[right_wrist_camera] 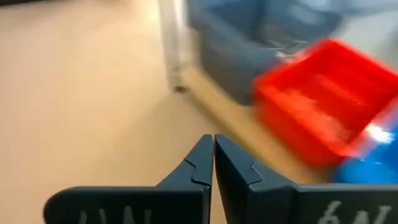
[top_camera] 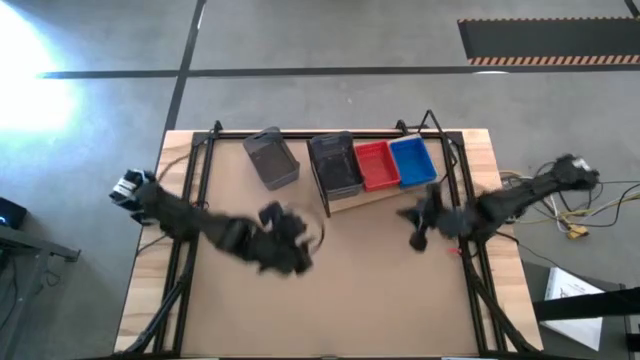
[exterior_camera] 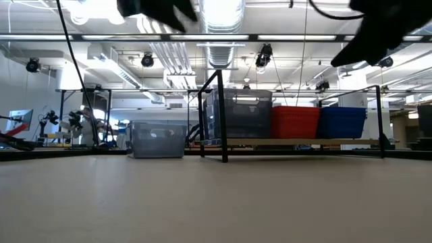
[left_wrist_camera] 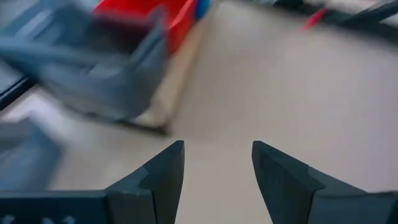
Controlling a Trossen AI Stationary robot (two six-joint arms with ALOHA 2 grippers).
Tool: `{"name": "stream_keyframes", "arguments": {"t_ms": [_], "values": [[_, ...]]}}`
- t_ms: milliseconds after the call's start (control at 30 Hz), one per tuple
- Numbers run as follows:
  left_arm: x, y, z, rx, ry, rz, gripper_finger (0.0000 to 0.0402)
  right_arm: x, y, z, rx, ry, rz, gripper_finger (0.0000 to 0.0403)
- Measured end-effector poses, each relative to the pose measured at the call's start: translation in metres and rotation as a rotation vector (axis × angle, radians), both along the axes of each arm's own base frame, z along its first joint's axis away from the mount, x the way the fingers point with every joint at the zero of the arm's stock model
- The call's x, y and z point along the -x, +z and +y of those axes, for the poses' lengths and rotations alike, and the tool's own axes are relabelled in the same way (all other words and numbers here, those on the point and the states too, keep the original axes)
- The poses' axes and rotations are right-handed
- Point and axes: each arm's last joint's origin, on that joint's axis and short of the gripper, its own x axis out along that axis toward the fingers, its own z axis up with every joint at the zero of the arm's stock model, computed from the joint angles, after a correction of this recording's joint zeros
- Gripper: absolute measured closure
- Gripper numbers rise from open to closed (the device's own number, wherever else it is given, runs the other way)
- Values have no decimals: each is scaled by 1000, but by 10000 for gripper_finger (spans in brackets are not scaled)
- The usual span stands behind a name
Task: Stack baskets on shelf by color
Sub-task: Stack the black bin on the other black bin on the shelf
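Table (top_camera: 330, 300): I am seeing its near half bare; all the task items are lying toward 12 o'clock.
Shelf (top_camera: 370, 197): it is standing at roughly 1 o'clock from table centre, carrying three colour columns side by side.
Grey stack (top_camera: 335, 165): it is sitting at the shelf's 9 o'clock end and, in the low view, is rising higher than its neighbours.
Red stack (top_camera: 376, 165): it is occupying the middle, touching grey.
Blue stack (top_camera: 412, 161): it is holding the 3 o'clock end.
Loose grey basket (top_camera: 271, 157): it is resting on the table at 11 o'clock, off the shelf, near the grey stack.
Left gripper (top_camera: 300, 240): I am holding it over the table at about 9 o'clock of centre, fingers parted and carrying nothing.
Right gripper (top_camera: 418, 228): it is hovering at 3 o'clock, just in front of the shelf, fingers pressed together, empty.
Risk: I am judging the loose basket to be the remaining piece; a skewed pinch on its thin mesh rim could be tipping it, and a low approach could be knocking the tall grey stack.
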Motion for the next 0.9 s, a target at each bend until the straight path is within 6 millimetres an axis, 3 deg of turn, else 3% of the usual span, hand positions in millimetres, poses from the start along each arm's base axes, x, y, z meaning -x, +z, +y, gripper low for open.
{"name": "stream_keyframes", "arguments": {"t_ms": [233,533,700,900], "values": [[4,-23,90,-43,90,347,228,4,-49,90,-37,260,-214,394],[24,-73,168,64,116,600,228,23,-90,189,80,387,-279,394],[33,-94,199,77,171,584,228,13,-112,233,133,392,-258,394],[30,-102,213,16,144,512,228,-3,-131,272,180,413,-217,394]]}}
